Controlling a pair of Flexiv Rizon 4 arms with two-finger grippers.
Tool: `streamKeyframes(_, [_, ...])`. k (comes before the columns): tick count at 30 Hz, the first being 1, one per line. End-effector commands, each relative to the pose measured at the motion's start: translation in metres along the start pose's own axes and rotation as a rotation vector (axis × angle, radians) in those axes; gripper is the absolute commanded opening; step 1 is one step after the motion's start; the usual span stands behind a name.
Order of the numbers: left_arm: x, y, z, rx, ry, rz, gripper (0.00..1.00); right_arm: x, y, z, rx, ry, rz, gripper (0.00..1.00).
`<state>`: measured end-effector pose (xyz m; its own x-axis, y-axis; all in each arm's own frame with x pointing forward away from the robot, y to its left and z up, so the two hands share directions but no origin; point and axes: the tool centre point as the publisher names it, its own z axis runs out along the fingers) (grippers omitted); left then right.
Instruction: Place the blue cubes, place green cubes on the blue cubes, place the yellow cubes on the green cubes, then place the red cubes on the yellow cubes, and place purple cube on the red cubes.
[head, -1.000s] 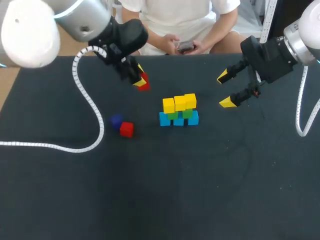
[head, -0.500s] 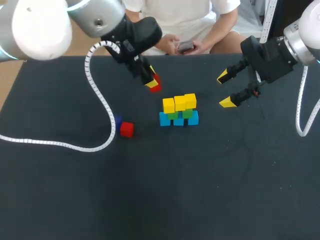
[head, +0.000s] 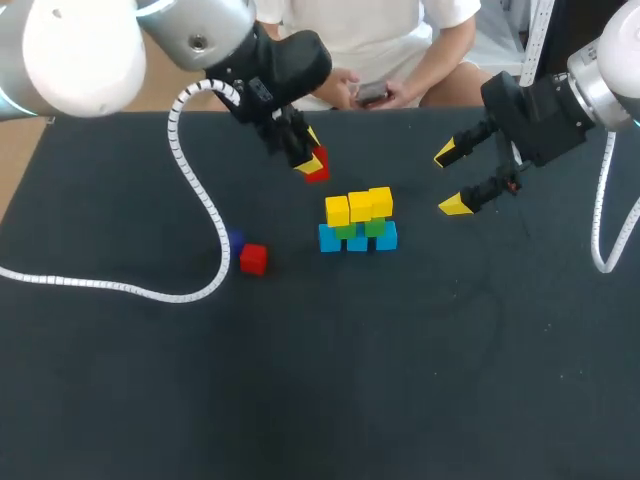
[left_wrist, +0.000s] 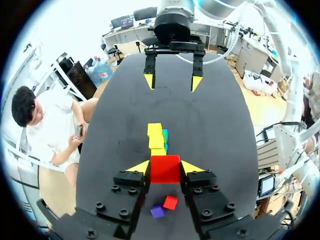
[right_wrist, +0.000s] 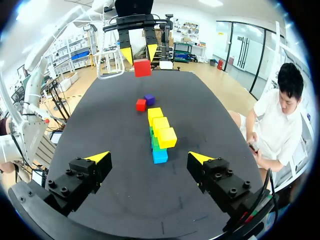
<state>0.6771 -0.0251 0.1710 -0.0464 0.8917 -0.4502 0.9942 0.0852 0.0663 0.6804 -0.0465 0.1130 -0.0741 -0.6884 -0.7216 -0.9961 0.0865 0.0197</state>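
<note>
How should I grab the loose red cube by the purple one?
Come straight down on the loose red cube, fingers on opposite side faces, probably the pair clear of the purple cube at its corner. It lies flat, top free; the white cable runs close beside.

Surface (head: 420, 380) is seen as plain black, no pattern. In the stack at frame centre, light blue cubes (head: 330, 240) are noted at the bottom, green cubes (head: 374, 227) in the middle, yellow cubes (head: 360, 206) on top. The held red cube (head: 318, 167) is clamped in the black, yellow-tipped left hand (left_wrist: 166, 168). The right hand (head: 450, 181), upper right, is also black with yellow tips. Left of centre, a loose red cube (head: 253, 259) and a purple cube (head: 235, 241) are seen, the latter partly covered by a white ribbed cable (head: 190, 190).
</note>
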Motion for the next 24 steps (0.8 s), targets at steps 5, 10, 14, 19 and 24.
streamKeyframes(5, [0.000, 0.000, -0.001, 0.000, 0.004, 0.000, 0.00, 0.000, 0.001, 0.000, 0.003, -0.001, 0.000, 1.00])
streamKeyframes(10, [0.000, 0.000, -0.001, 0.000, 0.004, 0.000, 0.00, 0.000, 0.001, 0.000, 0.003, -0.001, 0.000, 1.00])
streamKeyframes(14, [0.000, 0.000, -0.001, 0.000, 0.004, 0.000, 0.00, 0.000, 0.001, 0.000, 0.003, -0.001, 0.000, 1.00])
streamKeyframes(19, [-0.009, -0.010, 0.006, -0.004, -0.010, -0.019, 0.00, 0.000, 0.001, 0.000, 0.003, -0.001, 0.000, 1.00])
streamKeyframes(24, [-0.025, -0.021, 0.006, -0.006, -0.007, -0.025, 0.00, 0.000, 0.001, 0.000, 0.003, -0.001, 0.000, 1.00])
